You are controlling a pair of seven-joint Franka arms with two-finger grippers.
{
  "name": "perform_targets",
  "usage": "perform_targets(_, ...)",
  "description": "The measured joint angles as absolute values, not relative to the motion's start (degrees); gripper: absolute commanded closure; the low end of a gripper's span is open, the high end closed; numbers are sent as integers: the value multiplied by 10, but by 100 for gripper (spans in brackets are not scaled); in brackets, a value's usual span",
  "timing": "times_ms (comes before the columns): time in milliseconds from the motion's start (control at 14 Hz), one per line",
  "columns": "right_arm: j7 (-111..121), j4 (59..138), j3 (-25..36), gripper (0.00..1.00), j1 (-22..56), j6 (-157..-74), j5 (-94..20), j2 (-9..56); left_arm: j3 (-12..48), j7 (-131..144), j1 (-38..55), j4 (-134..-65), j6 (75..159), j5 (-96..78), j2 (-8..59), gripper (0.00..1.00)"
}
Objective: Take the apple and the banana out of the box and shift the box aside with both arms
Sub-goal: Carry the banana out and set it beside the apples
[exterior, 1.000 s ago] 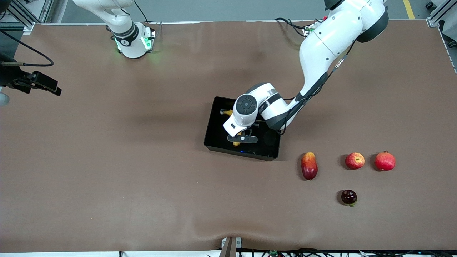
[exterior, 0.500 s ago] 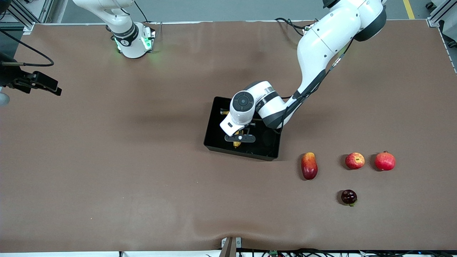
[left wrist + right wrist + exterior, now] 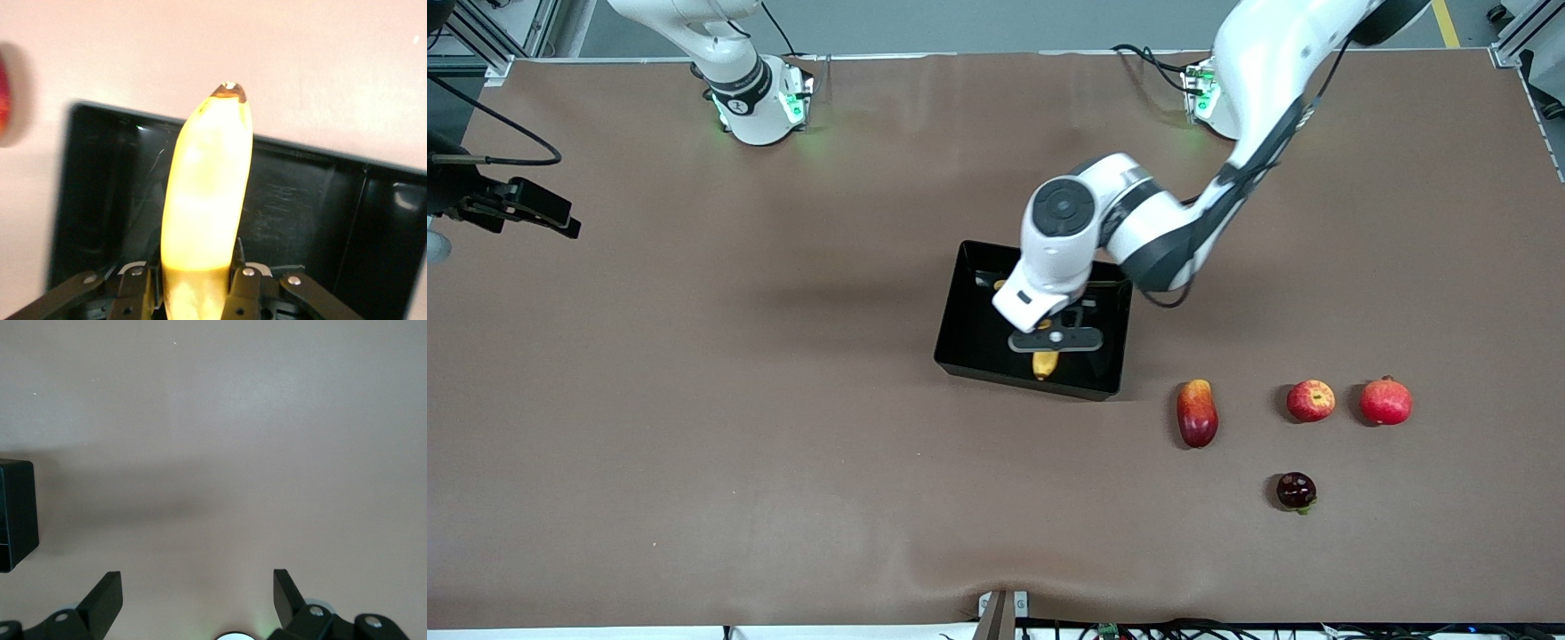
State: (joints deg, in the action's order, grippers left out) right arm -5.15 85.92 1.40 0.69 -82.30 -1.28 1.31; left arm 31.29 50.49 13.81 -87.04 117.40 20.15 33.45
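1. Left gripper (image 3: 193,293) is clamped on the banana (image 3: 207,193), one finger on each side of it around its middle. The rest of the fruit sticks out on both sides of the grip.
2. In the front view that gripper (image 3: 1049,348) is up in the air over the tray (image 3: 960,351), with one yellow end of the banana (image 3: 1045,364) poking out below the hand. It hangs over the part of the tray closer to the front camera.
3. The tray is a shallow black box sitting flat about mid-table. The left wrist view shows its dark floor (image 3: 300,200) under the banana, with bare brown table around the walls.
4. The apple (image 3: 1311,400) is on the table toward the left arm's end, well apart from the tray. It sits between the mango (image 3: 1197,412) and a plain red fruit (image 3: 1385,401), much closer to the red one, all three roughly in a row.
5. A small dark red fruit (image 3: 1296,491) lies nearer the front camera than that row, just about under the apple in the view.
6. Right gripper (image 3: 197,597) has its fingers spread wide with nothing between them, only bare table below. A corner of the tray (image 3: 17,513) shows at the edge of its wrist view.
7. The right arm is waiting off at its own end of the table, its hand (image 3: 507,209) at the edge of the front view.
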Motion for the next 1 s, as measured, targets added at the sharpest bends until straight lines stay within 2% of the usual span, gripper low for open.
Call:
perform_targets(286,-51,859,14,0,7,-823,-13,13,314,402,43,-880,1096,146,274,100)
perform_targets(500,-51,859,13,0,9,-825,-15,14,316,352,-32,-948,1081,142,240,100)
perform_targets(714,-50,862,10,0,36,-849,-20,33,316,286,-115,-1015,1118,142,229,100)
perform_targets(1000,-53,868,6,0,124,-942,-25,127,315,179,-211,-1091,1213,143,240,100)
